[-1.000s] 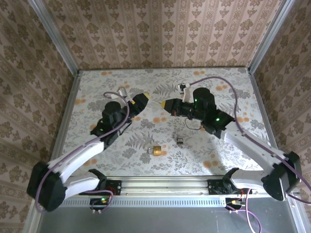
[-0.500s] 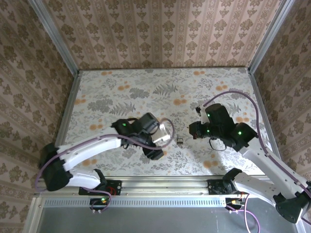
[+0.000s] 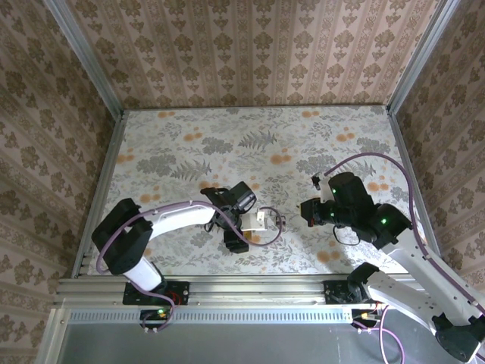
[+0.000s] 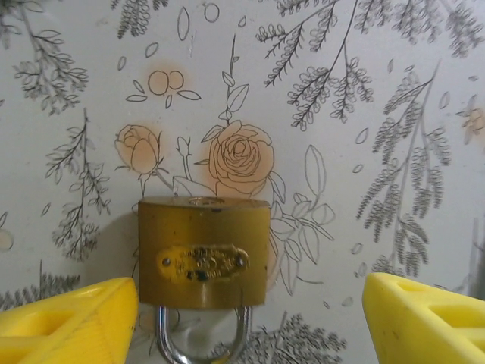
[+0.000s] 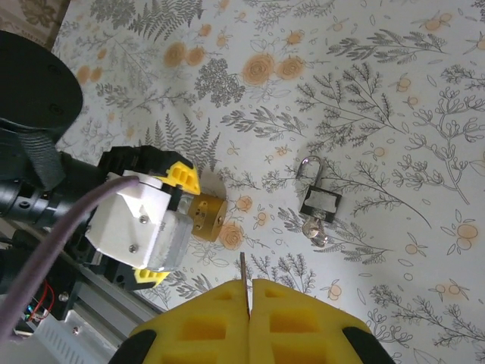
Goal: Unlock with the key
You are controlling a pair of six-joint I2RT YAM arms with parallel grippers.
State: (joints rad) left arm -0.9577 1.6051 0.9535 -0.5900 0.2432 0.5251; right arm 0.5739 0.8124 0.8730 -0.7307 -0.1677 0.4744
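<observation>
The padlock [image 4: 203, 262] has a dull, brushed brass body with a scuffed label plate. At its 6 o'clock edge the shackle [image 4: 162, 340] is bright, glossy steel. The table [image 4: 379, 91] covering is a smooth, matt printed sheet. Both grippers' fingers [image 4: 68, 322] are matt yellow plastic. The key [image 5: 243, 269] is thin dark metal.
</observation>
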